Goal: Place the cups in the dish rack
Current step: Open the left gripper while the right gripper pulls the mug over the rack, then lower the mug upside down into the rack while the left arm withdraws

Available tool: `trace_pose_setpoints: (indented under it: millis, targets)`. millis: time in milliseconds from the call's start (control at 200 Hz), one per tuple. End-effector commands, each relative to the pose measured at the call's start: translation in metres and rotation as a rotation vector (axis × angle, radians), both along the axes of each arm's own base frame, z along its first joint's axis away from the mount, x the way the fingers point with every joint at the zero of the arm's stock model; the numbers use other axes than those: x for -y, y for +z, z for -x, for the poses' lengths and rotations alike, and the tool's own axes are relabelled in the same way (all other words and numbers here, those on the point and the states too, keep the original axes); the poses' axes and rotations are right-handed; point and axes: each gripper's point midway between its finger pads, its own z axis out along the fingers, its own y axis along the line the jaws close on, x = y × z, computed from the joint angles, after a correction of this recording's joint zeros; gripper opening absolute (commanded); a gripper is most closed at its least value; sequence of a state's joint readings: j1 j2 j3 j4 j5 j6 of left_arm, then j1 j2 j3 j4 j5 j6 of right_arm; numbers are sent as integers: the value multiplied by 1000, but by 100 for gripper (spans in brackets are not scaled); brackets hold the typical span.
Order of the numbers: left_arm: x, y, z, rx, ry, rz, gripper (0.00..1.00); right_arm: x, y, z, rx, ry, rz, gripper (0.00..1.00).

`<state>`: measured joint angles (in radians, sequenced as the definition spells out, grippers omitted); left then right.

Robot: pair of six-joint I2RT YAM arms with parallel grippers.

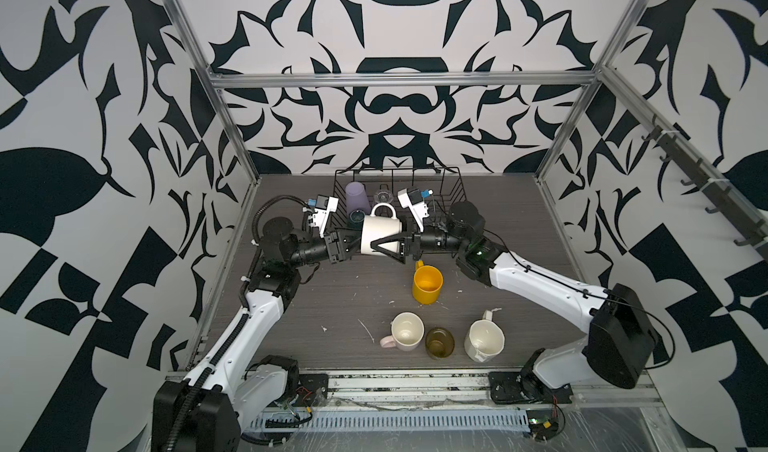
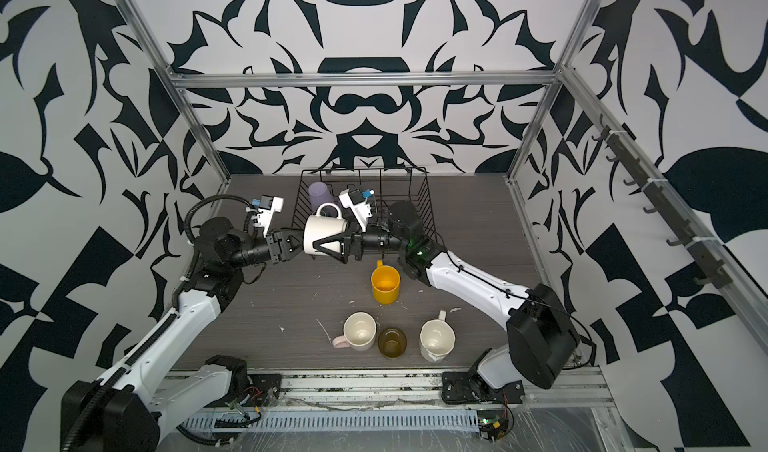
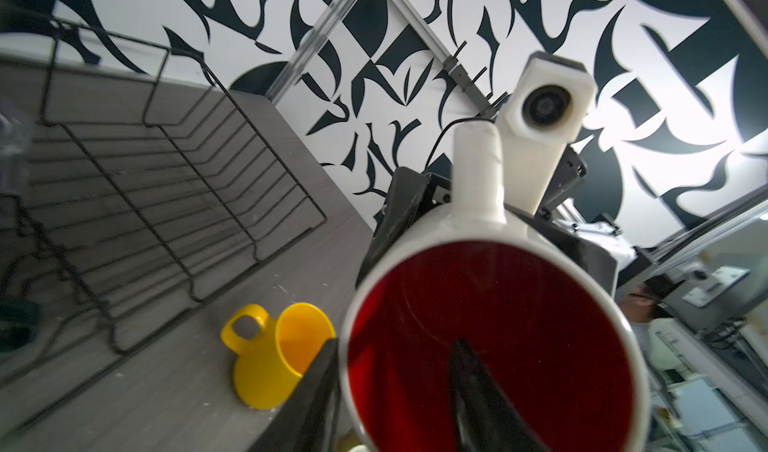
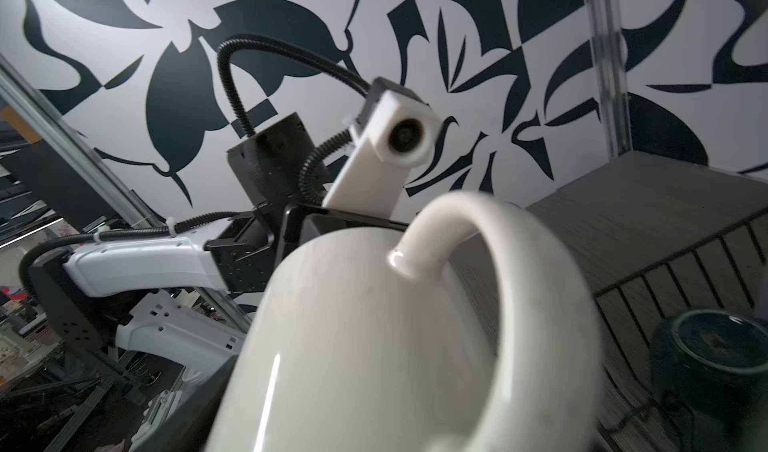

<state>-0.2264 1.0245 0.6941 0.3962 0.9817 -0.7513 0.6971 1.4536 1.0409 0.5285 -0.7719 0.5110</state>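
A white mug with a red lining (image 1: 380, 235) (image 2: 322, 233) hangs sideways in the air just in front of the black wire dish rack (image 1: 457, 188) (image 2: 419, 188). My right gripper (image 1: 384, 246) is shut around its body from the base end. My left gripper (image 1: 357, 242) (image 3: 395, 346) is open at the mouth, with one finger inside the red hollow (image 3: 490, 304) and one outside the rim. In the rack lie a lilac tumbler (image 1: 357, 196), a clear glass (image 1: 383, 196) and a dark green mug (image 1: 357, 217) (image 4: 715, 354).
On the table stand a yellow mug (image 1: 427, 283) (image 3: 266, 354) below the grippers and, near the front edge, a cream cup with a pink handle (image 1: 406, 331), an olive glass (image 1: 439, 342) and a white faceted mug (image 1: 484, 339). Patterned walls enclose the table.
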Motion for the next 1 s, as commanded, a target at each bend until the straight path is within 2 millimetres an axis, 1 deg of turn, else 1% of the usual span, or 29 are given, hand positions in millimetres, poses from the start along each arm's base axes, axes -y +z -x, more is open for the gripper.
trace_pose_setpoints:
  millis: [0,40,80,90,105,225,295,365,585,665,805,935,995]
  targets:
    - [-2,21,3,86,0,6,73,23,43,-26,58,-159,-82,0]
    - [-3,19,0,81,20,-5,81,26,46,-28,58,-170,-83,0]
    - [-5,16,-2,85,41,-19,84,30,47,-30,56,-182,-79,0]
    - [-6,16,-2,85,47,-23,88,31,48,-30,57,-185,-79,0]
    - [-7,15,-3,86,57,-29,90,33,48,-31,56,-191,-73,0]
    - [-15,6,-10,90,150,-90,100,50,51,-38,64,-263,-12,0]
    - [-21,5,-13,107,192,-114,100,61,51,-44,68,-319,56,0]
    - [-31,2,-20,108,272,-142,100,73,46,-55,64,-403,165,0]
    - [-83,-12,-49,38,584,-218,99,102,35,-77,69,-578,428,0]
    - [-101,-17,-54,2,689,-262,100,110,29,-85,76,-617,501,0]
    - [-133,-22,-53,-39,876,-338,99,122,20,-100,76,-672,609,0]
    - [-161,-27,-47,-35,1026,-392,100,128,9,-114,61,-687,662,0]
    - [-174,-29,-44,-40,1097,-402,100,134,5,-122,48,-702,695,0]
